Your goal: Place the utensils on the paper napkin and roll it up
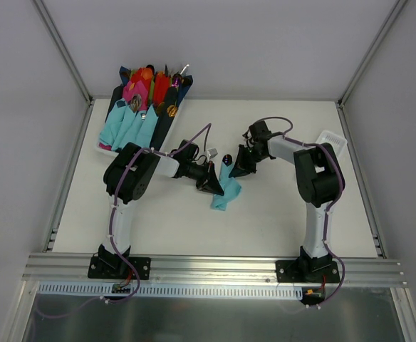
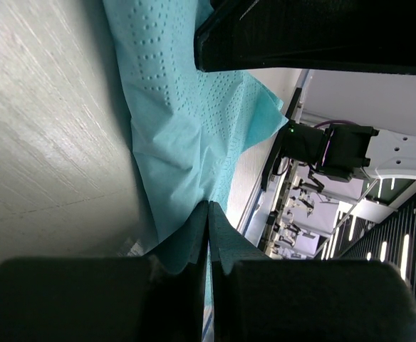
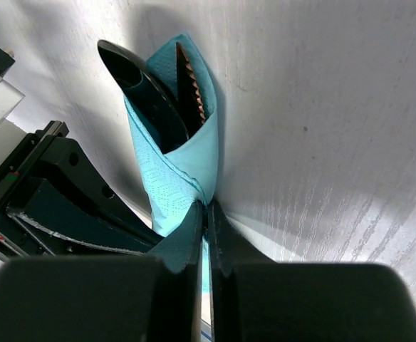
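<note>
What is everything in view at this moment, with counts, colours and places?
thin teal paper napkin: one, teal, mid-table, partly rolled around the cutlery.
slim cutlery pieces: at least two, one dark, one brownish and serrated, poking from the roll's open end.
finished napkin rolls: several, teal, pink, red and navy, in the tray.
shallow white-rimmed tray: one, far left corner of the table.
small white basket: one, white, right edge of the table.
white table: one, under everything.
left claw: one, black, shut on the napkin.
right claw: one, black, shut on the napkin below the cutlery.
</note>
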